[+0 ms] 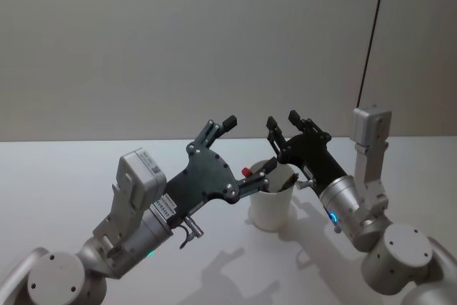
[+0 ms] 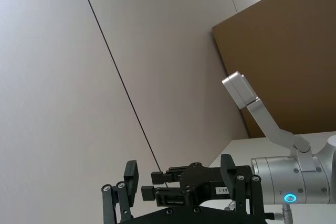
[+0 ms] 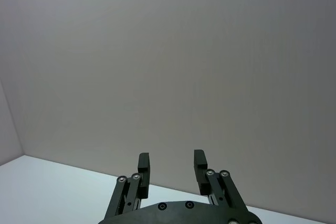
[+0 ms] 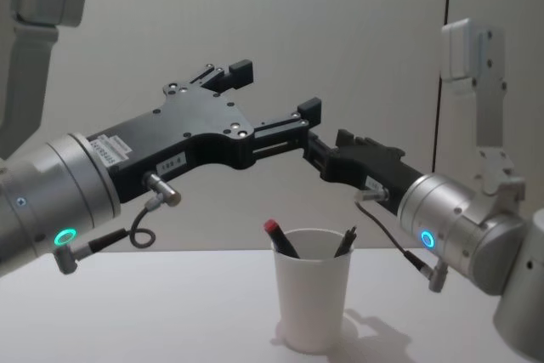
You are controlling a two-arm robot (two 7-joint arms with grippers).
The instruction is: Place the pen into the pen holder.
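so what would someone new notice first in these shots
Two black grippers held up over the table, the left gripper and right gripper angled toward each other, both with fingers spread and empty. Below them stands a white paper cup near the table's middle, with a red-capped pen leaning on one side of it and a dark pen on the other.

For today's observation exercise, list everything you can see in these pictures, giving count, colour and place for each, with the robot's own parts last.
White tapered paper cup: one, white, upright on the table, below and between the grippers.
Red-capped pen: one, dark with a red end, leaning in the cup.
Black pen: one, black, leaning in the cup's other side.
Table: one, white.
Brown board: one, brown, against the wall.
Left gripper: one, black, open, raised above the cup.
Right gripper: one, black, open, raised above the cup.
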